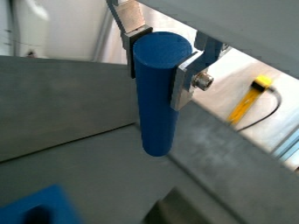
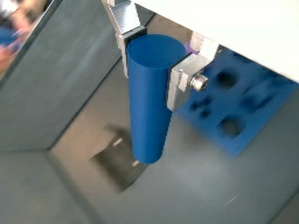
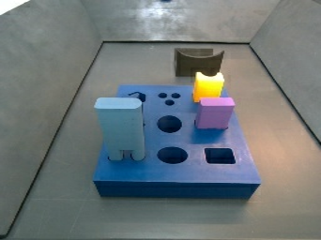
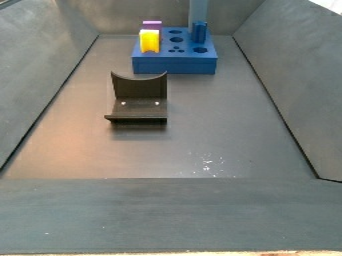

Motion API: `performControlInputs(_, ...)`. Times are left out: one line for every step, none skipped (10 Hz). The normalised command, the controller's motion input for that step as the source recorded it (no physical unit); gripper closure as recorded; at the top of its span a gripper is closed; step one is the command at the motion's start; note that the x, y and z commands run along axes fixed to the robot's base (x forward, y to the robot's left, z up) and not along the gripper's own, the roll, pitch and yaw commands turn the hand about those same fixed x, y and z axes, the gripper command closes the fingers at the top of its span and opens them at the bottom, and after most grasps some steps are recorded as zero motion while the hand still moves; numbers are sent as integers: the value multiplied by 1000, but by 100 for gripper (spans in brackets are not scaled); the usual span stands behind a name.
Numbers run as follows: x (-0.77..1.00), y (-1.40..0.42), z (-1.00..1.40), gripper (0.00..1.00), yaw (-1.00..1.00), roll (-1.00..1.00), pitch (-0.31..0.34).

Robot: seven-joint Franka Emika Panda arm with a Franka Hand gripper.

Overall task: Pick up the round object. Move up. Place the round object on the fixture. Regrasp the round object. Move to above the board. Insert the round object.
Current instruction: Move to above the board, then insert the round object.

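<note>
My gripper (image 1: 160, 63) is shut on the top end of the round object (image 1: 155, 109), a smooth medium-blue cylinder peg that hangs upright below the fingers, clear of the floor. Both wrist views show this grip (image 2: 158, 66), with the peg (image 2: 146, 109) between the silver finger plates. The board (image 2: 239, 105) lies beside and below the peg; a corner of it shows in a wrist view (image 1: 41, 206). In both side views the board (image 3: 189, 155) (image 4: 181, 60) and the dark fixture (image 3: 197, 62) (image 4: 136, 100) rest on the floor. The gripper and the peg are out of view in both side views.
On the board stand a tall light-blue block (image 3: 120, 127), a yellow notched block (image 3: 209, 86) and a pink block (image 3: 215, 113). Grey sloped walls enclose the floor. A yellow device with a black cable (image 1: 251, 101) lies outside the wall.
</note>
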Motion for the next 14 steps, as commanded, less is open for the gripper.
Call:
performControlInputs(-201, -932, 162, 100, -103, -1000, 106)
performControlInputs(-131, -654, 117, 100, -99, -1000, 115)
performControlInputs(-65, -317, 66, 100, -83, -1000, 115)
performControlInputs(-48, -159, 44, 100, -71, -1000, 105)
performControlInputs(-54, -72, 30, 100, -64, -1000, 86)
performControlInputs(-63, -34, 9, 100, -45, -806, 45)
performControlInputs(-66, -2, 5, 100, -18, -514, 7)
performControlInputs(-52, 5, 5, 100, -17, -347, -7)
performControlInputs(-34, 9, -3, 100, -9, -214, -11)
performControlInputs(0, 0, 0, 100, 0, 0, 16)
performControlInputs(37, 0, 0, 100, 0, 0, 46)
performControlInputs(0, 0, 0, 100, 0, 0, 17)
performControlInputs(0, -23, -34, 100, 0, 6, 0)
performControlInputs(0, 0, 0, 100, 0, 0, -19)
